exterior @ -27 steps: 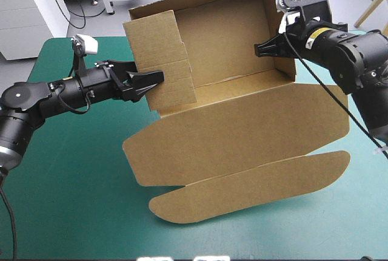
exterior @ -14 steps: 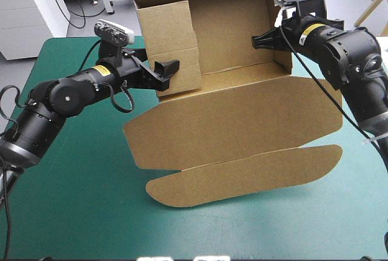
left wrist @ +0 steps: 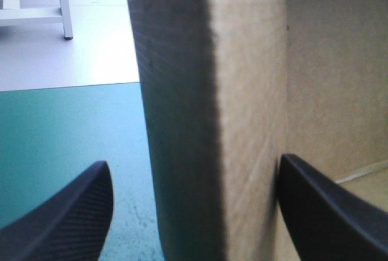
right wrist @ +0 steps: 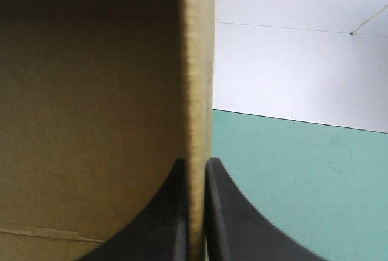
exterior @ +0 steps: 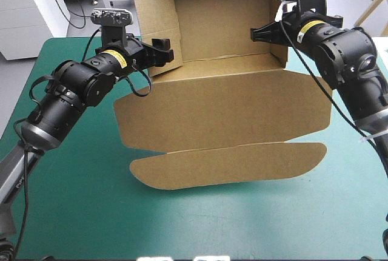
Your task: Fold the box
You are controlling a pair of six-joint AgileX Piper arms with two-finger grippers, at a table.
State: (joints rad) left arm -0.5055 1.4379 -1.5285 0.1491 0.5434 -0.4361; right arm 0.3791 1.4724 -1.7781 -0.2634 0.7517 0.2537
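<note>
**A:** Whereabouts of the box (exterior: 224, 91)?

**B:** Upper middle of the frame in the high view, on the teal-green desk (exterior: 73, 200). Brown, opened out, with back wall (exterior: 218, 18) and both side walls raised. Wide panel (exterior: 230, 118) flat below them at mid-frame, rounded flap (exterior: 224, 164) flat just beneath, toward the lower middle.

**A:** And the left end effector (exterior: 165, 51)?

**B:** Upper left of the frame, at the left wall (exterior: 154, 12), low on its outer corner. Spread wide, as seen in the left wrist view: black fingers (left wrist: 66, 218) well apart, one on either side of that wall's upright edge. Outer finger clear of the board, over the teal-green cover. Inner finger close against the board; contact there hard to tell.

**A:** Right end effector (exterior: 260, 32)?

**B:** Upper right of the frame, at the right wall (exterior: 273, 0). Pressed almost together, pinching that wall. In the right wrist view, thin board edge upright between the two fingers (right wrist: 230, 212), both touching it, inner face of the box to one side, teal-green cover to the other.
</note>
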